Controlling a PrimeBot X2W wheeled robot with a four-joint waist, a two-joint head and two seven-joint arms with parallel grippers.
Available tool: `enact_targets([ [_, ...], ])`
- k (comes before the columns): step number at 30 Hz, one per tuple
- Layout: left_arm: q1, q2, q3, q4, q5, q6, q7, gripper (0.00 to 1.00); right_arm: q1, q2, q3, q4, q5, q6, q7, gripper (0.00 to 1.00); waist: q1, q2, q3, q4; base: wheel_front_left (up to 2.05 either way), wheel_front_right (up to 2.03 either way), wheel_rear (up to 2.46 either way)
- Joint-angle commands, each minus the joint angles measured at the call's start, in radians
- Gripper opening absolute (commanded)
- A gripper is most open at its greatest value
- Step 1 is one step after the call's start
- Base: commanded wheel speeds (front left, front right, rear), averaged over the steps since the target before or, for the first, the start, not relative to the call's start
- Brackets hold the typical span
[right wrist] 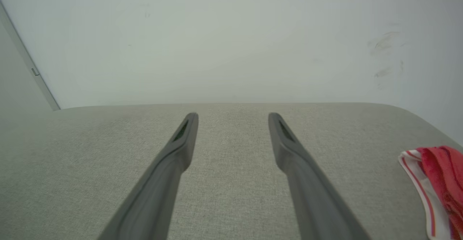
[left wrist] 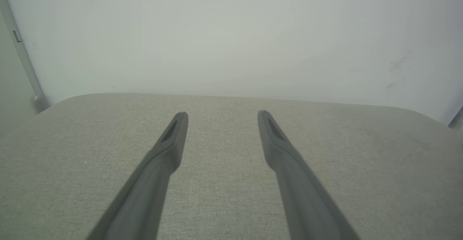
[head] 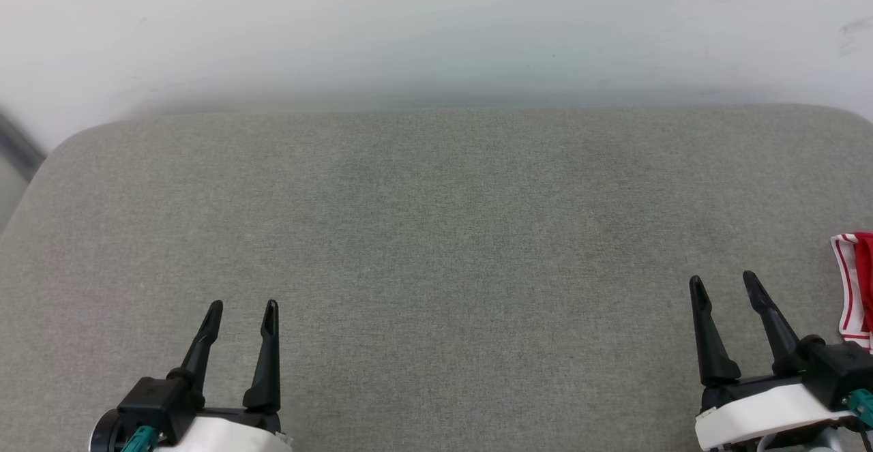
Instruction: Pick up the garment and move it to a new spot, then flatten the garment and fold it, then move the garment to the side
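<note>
The garment (head: 856, 288) is a red shirt with white, red-striped trim, and just a bunched edge of it pokes in at the head view's right border; the rest is cut off. In the right wrist view the garment (right wrist: 437, 182) lies at the lower right on the cushion. My right gripper (head: 723, 280) stands open just left of the garment, apart from it, nothing between its fingers (right wrist: 181, 149). My left gripper (head: 243, 305) is open at the lower left, far from the garment, its fingers (left wrist: 170, 146) over bare fabric.
A wide grey-green fabric cushion (head: 436, 234) with rounded corners spans the view. A pale wall (head: 436, 22) rises right behind its far edge. A grey strip (head: 17, 145) runs down the wall at the far left.
</note>
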Motion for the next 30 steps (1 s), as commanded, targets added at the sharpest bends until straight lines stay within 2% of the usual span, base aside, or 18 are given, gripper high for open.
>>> enact_targets([
  [1,0.015,-0.005,0.007,-0.010,0.007,-0.001,-0.002,1.00,0.010,0.008,0.002,0.003,0.002,0.000,-0.008,1.00,0.0002,0.0000,-0.001,-0.003,0.00,0.00,0.00],
  [17,0.025,-0.024,0.031,-0.041,0.015,-0.001,-0.002,1.00,0.006,0.023,0.010,-0.003,0.015,0.000,-0.009,1.00,0.0002,0.0000,-0.003,-0.009,0.00,0.00,0.00],
  [18,0.014,-0.022,0.029,-0.038,0.016,0.000,0.000,0.00,0.003,0.018,0.011,0.000,0.010,0.000,-0.006,0.00,0.0002,0.0000,-0.003,-0.009,0.00,0.00,0.00],
  [22,0.022,-0.024,0.024,-0.006,0.001,0.000,0.004,0.00,0.011,0.020,0.016,0.028,0.022,0.000,-0.003,0.00,0.0002,0.0000,-0.004,-0.010,0.00,0.00,0.00],
  [30,0.001,-0.019,0.025,0.014,-0.162,0.002,0.037,0.00,-0.002,0.022,0.007,0.038,0.182,0.000,0.032,0.00,0.0002,0.0000,-0.006,-0.011,0.00,0.00,0.00],
])
